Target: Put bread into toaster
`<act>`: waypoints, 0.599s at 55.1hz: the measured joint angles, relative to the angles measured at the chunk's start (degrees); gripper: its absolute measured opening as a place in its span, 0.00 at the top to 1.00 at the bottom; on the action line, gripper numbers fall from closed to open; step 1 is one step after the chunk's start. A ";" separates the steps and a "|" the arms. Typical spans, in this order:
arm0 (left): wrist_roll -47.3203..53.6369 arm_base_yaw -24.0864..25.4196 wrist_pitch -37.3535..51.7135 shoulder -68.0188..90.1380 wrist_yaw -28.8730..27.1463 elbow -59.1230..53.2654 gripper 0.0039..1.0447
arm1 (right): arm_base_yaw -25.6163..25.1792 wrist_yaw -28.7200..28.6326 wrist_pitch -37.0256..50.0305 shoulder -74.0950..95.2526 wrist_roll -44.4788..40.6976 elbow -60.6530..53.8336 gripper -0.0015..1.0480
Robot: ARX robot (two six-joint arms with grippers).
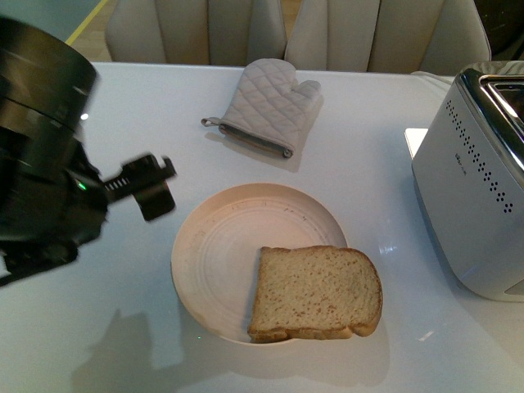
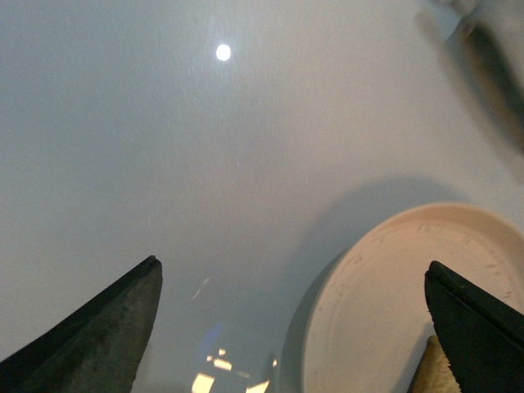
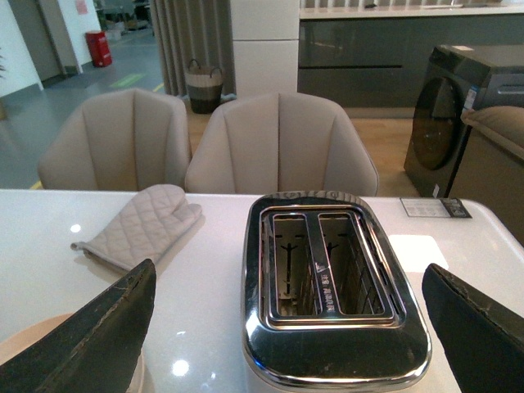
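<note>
Tan bread (image 1: 315, 293) is lying on the plate (image 1: 214, 246) at lower centre, long axis running left to right; the left tool (image 2: 292, 266), spread wide, is hanging nearer at mid-left, bread sitting to its lower right.

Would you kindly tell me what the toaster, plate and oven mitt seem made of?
Toaster: mirror-polished metal top reflecting the room; matte white side, plastic or painted metal. Plate: likely glazed ceramic, ringed, faint sheen. Oven mitt: quilted grey fabric, stitched diamonds.
</note>
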 joint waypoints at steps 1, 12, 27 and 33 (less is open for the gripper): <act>0.28 0.31 0.11 -1.14 0.02 -0.44 0.06 | 0.00 0.00 0.00 0.00 0.00 0.00 0.09; 3.54 5.99 -2.36 -22.60 3.13 -7.93 0.07 | 0.00 0.02 0.00 0.00 0.00 0.00 0.09; 16.50 13.70 8.15 -50.45 7.43 -22.97 0.18 | 0.00 0.00 0.00 0.00 0.00 0.00 0.09; 28.52 13.77 19.28 -61.46 7.93 -32.85 0.39 | 0.00 0.00 0.00 0.00 0.00 0.00 0.09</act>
